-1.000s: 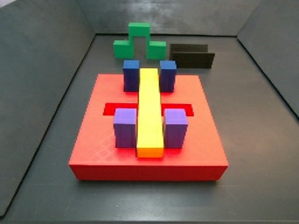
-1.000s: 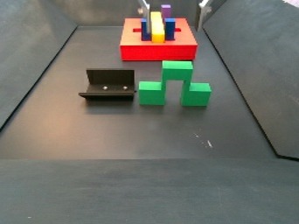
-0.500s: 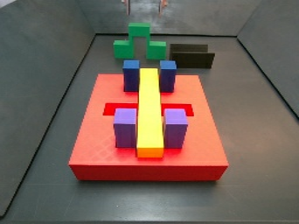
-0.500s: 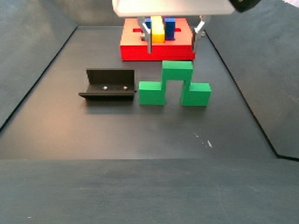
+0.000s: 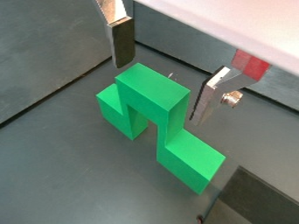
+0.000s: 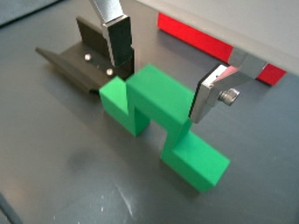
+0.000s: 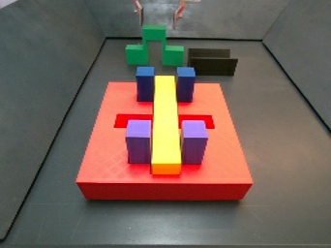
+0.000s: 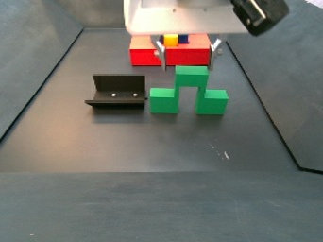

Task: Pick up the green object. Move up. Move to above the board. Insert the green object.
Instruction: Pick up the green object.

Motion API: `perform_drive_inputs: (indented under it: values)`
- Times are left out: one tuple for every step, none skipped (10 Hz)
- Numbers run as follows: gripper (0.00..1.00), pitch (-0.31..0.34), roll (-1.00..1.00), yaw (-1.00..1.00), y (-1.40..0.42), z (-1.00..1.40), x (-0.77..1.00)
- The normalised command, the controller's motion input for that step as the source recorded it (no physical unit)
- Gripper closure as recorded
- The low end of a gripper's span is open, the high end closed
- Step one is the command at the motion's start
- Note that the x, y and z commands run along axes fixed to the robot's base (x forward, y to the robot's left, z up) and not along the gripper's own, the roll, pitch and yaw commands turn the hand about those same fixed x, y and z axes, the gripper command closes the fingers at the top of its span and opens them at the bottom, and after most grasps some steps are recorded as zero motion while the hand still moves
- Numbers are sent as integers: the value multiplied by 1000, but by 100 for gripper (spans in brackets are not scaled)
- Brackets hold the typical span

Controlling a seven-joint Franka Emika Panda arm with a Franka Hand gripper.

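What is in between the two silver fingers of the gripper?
Nothing yet. The raised middle cube of the green object sits below the fingers of the open gripper. Both wrist views show it.

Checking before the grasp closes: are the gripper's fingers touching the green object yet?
Apart. In both wrist views the gripper is still above the green object's raised middle cube.

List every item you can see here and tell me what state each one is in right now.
Gripper: open, jaws just above the green object's raised middle cube, not closed on it.
Green object: on the floor, not lifted.
Board: flat on the floor, recess partly filled.
Yellow bar: seated lengthwise in the board.
Purple blocks: upright beside the bar.
Dark blue blocks: upright at the far end.
Fixture: standing, unoccupied.
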Motion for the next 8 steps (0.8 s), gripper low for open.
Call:
perform_drive_inputs:
  values:
    - [0,36,-4,0,71,-351,-74]
    - [0,0,-9,0,0,-489,-34]
    - [0,1,0,0,-14,-503,-66]
    - [0,4,0,0,0,-449,-97]
    - [0,20,0,0,0,-197,-46]
    - [0,0,6,0,0,0,0]
    - [0,0,7,0,0,0,0]
    - [100,0,0,0,0,0,0]
